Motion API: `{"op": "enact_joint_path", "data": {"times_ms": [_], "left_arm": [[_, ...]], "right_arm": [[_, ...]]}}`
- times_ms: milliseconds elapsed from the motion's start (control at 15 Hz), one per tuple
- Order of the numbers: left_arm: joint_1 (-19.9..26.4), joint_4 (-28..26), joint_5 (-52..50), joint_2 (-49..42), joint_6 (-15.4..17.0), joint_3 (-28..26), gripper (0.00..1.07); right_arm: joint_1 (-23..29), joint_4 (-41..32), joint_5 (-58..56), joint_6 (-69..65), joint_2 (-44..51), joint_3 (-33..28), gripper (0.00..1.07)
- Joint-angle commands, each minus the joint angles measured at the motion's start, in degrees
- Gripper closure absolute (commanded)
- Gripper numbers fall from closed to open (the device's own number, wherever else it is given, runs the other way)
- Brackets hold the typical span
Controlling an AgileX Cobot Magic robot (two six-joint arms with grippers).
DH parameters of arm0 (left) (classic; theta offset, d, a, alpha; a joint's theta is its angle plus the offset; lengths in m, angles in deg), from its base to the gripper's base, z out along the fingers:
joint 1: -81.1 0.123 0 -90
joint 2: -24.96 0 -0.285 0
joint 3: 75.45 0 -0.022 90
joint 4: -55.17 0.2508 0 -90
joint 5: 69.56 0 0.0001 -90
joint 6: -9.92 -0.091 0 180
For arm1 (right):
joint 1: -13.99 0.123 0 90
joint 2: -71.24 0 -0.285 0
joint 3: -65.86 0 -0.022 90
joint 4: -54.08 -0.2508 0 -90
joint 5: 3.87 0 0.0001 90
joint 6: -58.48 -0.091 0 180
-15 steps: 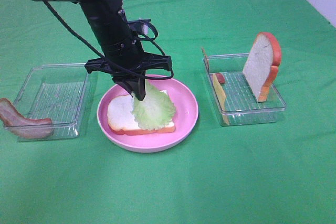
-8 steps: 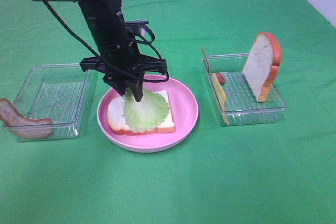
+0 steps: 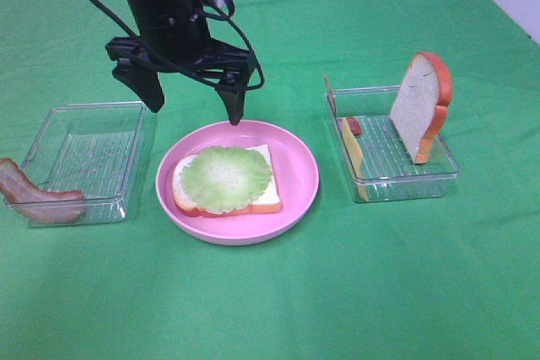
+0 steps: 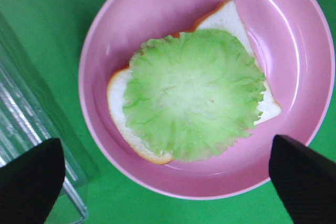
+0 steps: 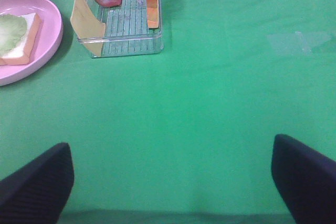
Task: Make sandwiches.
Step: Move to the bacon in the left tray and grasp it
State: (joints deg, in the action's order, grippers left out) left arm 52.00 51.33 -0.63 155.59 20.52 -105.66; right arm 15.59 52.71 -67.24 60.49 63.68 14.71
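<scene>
A white bread slice with orange-brown crust lies on the pink plate, and a pale green lettuce leaf lies flat on top of it. My left gripper hangs open above the plate's far edge, holding nothing. In the left wrist view the lettuce covers most of the bread, well below the spread fingertips. My right gripper is open over bare green cloth, out of the exterior view.
A clear tray on the right holds an upright bread slice, a yellow cheese slice and a bit of bacon. On the left, a bacon strip hangs over a second clear tray's corner.
My left gripper opened and let go of the lettuce, which now lies flat on the bread. The gripper then rose and drew back from the plate.
</scene>
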Motion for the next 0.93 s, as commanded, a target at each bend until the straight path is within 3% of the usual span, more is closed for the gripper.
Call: {"op": "enact_joint_path", "data": {"times_ms": [67, 333, 467, 667, 933], "left_arm": [[-0.11, 3.84, 6.70, -3.67, 0.74, 1.20, 0.06], [8.71, 6.65, 6.70, -18.39, 0.63, 16.21, 0.06], [13.06, 6.65, 6.70, -21.89, 0.52, 20.45, 0.06], [19.14, 6.59, 6.25, -24.01, -0.34, 27.56, 0.06], [22.46, 5.44, -3.04, -23.89, -1.15, 36.04, 0.06]], "right_arm": [[-0.06, -0.06, 0.23, 0.57, 1.43, -0.11, 0.09], [-0.06, -0.06, 0.23, 0.57, 1.43, -0.11, 0.09], [-0.06, -0.06, 0.23, 0.57, 1.43, -0.11, 0.09], [-0.06, -0.06, 0.23, 0.57, 1.43, -0.11, 0.09], [-0.06, -0.06, 0.23, 0.57, 1.43, -0.11, 0.09]]}}
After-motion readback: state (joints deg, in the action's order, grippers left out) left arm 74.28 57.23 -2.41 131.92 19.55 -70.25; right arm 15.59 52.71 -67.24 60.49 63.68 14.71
